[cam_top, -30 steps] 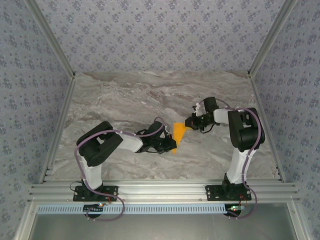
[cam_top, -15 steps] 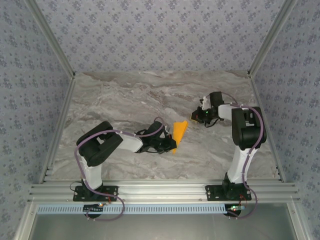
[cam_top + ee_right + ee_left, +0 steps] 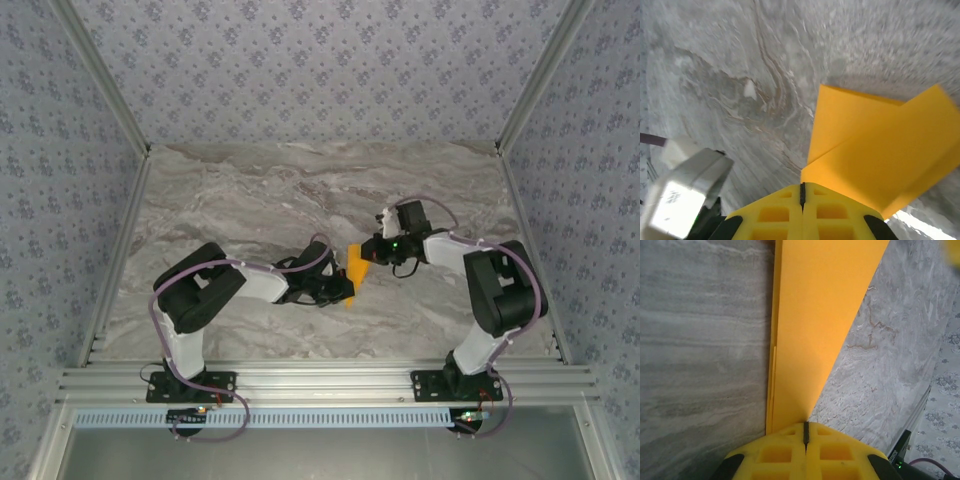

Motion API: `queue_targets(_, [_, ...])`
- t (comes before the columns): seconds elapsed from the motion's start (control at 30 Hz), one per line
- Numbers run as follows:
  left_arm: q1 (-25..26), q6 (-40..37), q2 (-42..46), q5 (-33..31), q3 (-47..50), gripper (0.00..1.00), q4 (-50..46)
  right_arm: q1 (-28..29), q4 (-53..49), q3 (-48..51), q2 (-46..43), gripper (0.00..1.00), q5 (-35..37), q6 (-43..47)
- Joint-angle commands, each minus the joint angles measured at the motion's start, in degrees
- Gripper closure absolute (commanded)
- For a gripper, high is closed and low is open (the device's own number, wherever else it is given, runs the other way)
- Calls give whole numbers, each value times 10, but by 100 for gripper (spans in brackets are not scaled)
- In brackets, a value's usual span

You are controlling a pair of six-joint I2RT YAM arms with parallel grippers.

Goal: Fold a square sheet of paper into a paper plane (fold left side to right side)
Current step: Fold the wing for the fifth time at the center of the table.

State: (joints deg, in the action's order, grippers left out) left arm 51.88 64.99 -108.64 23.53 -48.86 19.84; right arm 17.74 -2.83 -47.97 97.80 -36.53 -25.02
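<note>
Out near the middle of the marble table [image 3: 250, 200], seen from above, the orange-yellow sheet of paper [image 3: 356, 266] lies as a narrow creased wedge, wide end away from the arm bases and point toward them. The left gripper [image 3: 346, 292] reaches in from the left and sits at that near point, while the right gripper [image 3: 371, 251] comes in from the right and meets the sheet's far right corner. From the left wrist, the yellow fingertips [image 3: 790, 450] are pressed tight together with only a thin dark seam between them, and the folded paper [image 3: 815, 330] widens away from them in layered edges. Whether they pinch the tip or just press it flat, I cannot tell. From the right wrist, that gripper [image 3: 801, 192] is likewise clenched – its fingers closed flush against each other – with its tips at the paper's [image 3: 880, 150] edge, where one flap lies folded over another and casts a shadow on the stone [image 3: 740, 75].
</note>
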Motion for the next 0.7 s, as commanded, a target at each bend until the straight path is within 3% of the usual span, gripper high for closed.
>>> queue_targets(0.0, [10, -23, -21, -30, 4, 99, -99, 5, 17, -5, 47, 100, 5, -24])
queue_targets(0.33, [12, -75, 67, -18, -18, 92, -124, 5, -45, -15, 80, 100, 43, -6])
queue_targets(0.67, [26, -64, 44, 42, -30, 92, -77, 12, -67, -26, 85, 100, 59, 6])
